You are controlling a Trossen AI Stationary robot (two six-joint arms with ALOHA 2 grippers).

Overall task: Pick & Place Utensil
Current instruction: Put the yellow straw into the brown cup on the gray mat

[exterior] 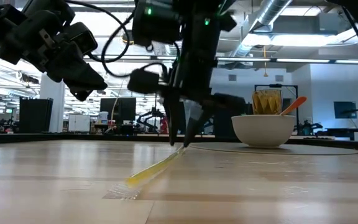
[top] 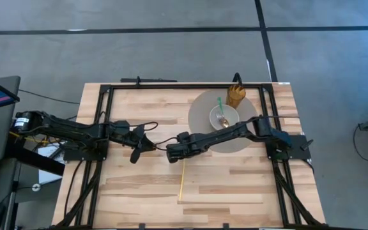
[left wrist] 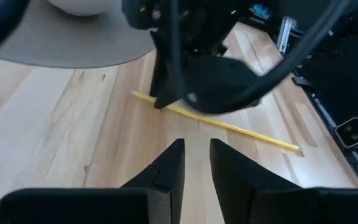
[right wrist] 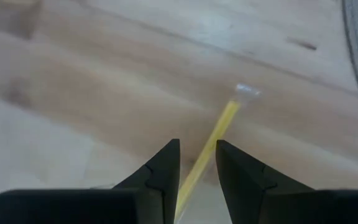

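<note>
A long thin yellow utensil (top: 181,182) with a clear near tip (exterior: 124,185) lies flat on the wooden table, running from near to far. My right gripper (top: 172,154) points down at its far end (exterior: 182,149). It is open by a narrow gap, and its fingers stand on either side of the yellow shaft (right wrist: 205,158); bare wood shows between one finger and the shaft. My left gripper (top: 137,153) hovers above the table just left of the right one, narrowly open (left wrist: 197,165) and holding nothing.
A white bowl (top: 224,118) with utensils in it sits on a round grey mat (top: 200,128) at the far right. A yellow holder of utensils (top: 236,96) stands behind it. The black frame rails (top: 101,128) run along both table sides. Bare wood lies toward the near edge.
</note>
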